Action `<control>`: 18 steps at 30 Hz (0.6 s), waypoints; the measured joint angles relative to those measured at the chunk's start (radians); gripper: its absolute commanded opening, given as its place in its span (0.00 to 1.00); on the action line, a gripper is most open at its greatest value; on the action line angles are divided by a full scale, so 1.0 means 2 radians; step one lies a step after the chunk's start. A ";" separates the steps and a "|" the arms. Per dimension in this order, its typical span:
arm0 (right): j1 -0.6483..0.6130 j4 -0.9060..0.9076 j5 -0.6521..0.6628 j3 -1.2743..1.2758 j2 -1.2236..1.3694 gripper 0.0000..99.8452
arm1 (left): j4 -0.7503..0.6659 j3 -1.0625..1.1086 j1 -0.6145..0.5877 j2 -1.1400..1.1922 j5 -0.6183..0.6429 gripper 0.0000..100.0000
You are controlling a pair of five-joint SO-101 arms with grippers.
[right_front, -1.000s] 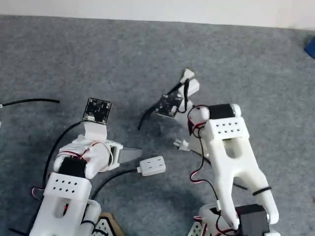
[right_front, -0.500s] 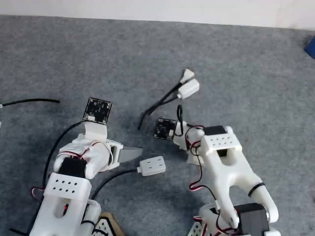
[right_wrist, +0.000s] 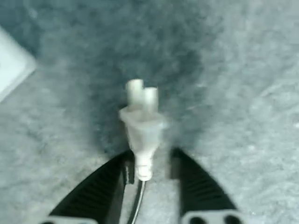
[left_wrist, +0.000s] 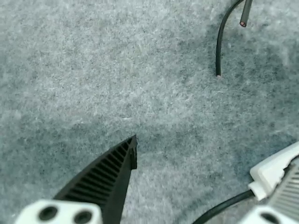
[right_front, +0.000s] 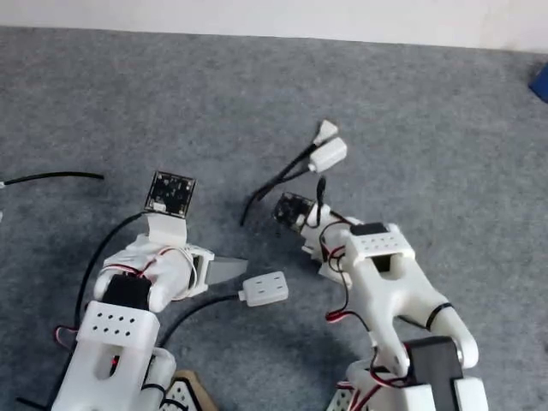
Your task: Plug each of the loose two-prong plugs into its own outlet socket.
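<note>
**Loose straddle, skewed prongs**

Nearest the table's front edge, the left gripper point(left_wrist: 210, 163) sits spread beside the outlet socket point(right_front: 264, 288). Just beyond, the right gripper point(right_wrist: 150, 156) straddles the two-prong plug point(right_wrist: 141, 121) at its neck, unclamped. Closing off-centre could twist it. Farther off, the white connectors point(right_front: 328, 145) trail cords that might snag.

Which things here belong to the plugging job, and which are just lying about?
Job: two-prong plug at the right gripper; white outlet socket; small white connector; larger white connector beside it.
Lying about: black cable; blue object at the edge.
</note>
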 measured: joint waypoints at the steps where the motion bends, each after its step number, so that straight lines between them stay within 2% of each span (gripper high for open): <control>1: 0.000 0.000 -0.002 -0.004 0.000 0.01 | 0.000 0.000 0.000 0.000 0.000 0.46; 8: -0.005 0.061 -0.008 -0.021 -0.035 0.01 | 0.000 0.000 0.000 0.000 0.000 0.46; 13: -0.034 0.153 -0.011 -0.013 -0.100 0.01 | 0.000 0.000 0.000 0.000 0.000 0.46; 18: -0.068 0.229 -0.078 -0.025 -0.206 0.01 | -0.008 0.000 0.000 0.000 0.000 0.46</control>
